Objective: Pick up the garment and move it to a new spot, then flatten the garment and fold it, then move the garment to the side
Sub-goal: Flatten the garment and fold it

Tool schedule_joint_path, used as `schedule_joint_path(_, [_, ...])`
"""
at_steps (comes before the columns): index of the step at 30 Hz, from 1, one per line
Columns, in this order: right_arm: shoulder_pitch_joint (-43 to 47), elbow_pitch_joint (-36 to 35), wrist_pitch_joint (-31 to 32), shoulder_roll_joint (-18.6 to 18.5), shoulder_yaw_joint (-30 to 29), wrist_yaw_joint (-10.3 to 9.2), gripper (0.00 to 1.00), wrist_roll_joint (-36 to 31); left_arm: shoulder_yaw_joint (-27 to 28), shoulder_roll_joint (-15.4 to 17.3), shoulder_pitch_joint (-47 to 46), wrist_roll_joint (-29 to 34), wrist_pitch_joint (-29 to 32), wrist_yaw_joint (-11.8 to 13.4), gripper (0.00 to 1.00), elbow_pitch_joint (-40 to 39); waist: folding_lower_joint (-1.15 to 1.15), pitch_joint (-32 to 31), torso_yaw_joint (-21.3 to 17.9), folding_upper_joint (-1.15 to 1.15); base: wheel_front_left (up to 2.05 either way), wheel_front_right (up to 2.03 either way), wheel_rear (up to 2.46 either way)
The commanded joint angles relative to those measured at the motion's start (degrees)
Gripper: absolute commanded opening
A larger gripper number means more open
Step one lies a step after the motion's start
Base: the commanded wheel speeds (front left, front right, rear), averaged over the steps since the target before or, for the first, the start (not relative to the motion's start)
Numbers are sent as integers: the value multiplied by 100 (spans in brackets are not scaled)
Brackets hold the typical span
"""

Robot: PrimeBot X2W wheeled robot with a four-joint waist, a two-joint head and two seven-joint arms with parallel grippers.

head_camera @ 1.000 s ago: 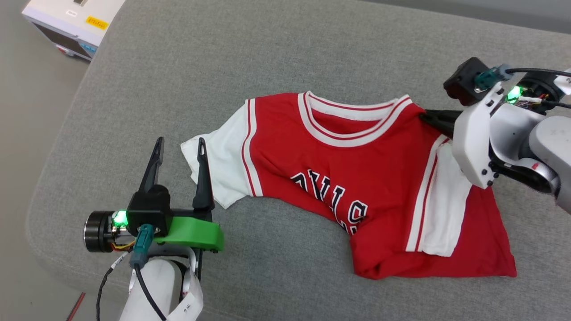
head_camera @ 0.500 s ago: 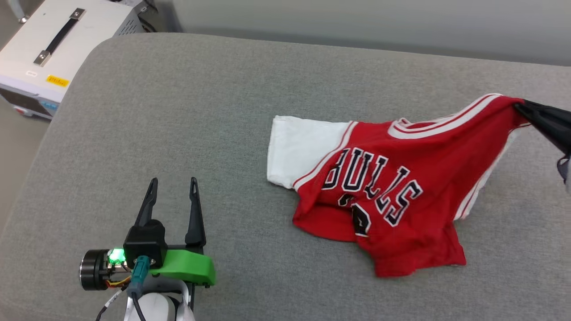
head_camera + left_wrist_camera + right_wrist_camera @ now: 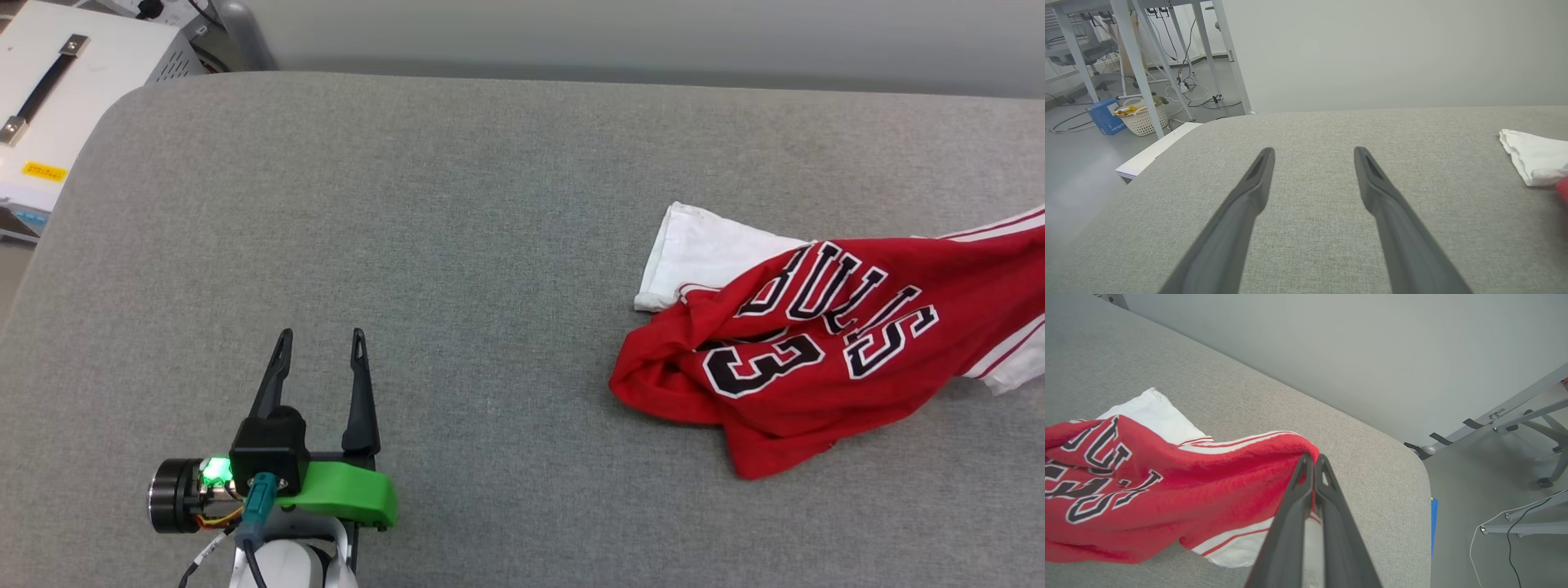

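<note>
From the head, we see the garment (image 3: 824, 359) bunched near the right edge of the grey cushion (image 3: 490, 204). One white sleeve lies flat and the red body rises toward the right. Our left gripper (image 3: 321, 335) hovers toward the cushion's left edge, fingers spread and released. At the left wrist, those parted fingers point across the cushion, the white sleeve well to their right. At the right wrist, our right gripper (image 3: 1313, 457) is clenched on a red fold beside the striped trim, holding it up near the cushion's rounded corner.
</note>
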Motion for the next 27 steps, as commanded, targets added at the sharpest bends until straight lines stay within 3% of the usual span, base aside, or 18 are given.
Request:
schedule_joint_path(1, [154,17,80,96,-164,-4,0,-125,-13,-5,-100,29,-33,-22,100,-11,0,162,86,0,0,0,0])
schedule_joint_path(7, [125,30,514,439,-457,-4,0,-490,-101,-41,-368,27,-33,-58,100,-38,0,634,309,0,0,0,0])
schedule_joint_path(13, [-909,448,967,911,147,-4,0,-942,-176,-71,-693,19,-33,-70,100,-89,0,1089,484,0,0,0,0])
schedule_joint_path(21, [-2109,2199,1338,1891,1393,-4,0,-1349,-278,-100,-964,7,-33,-64,100,-96,0,1365,642,0,0,0,0])
schedule_joint_path(27, [-2338,3238,935,2261,1839,-4,0,-1162,-322,-112,-971,-5,-33,-23,100,-99,0,1329,673,0,0,0,0])
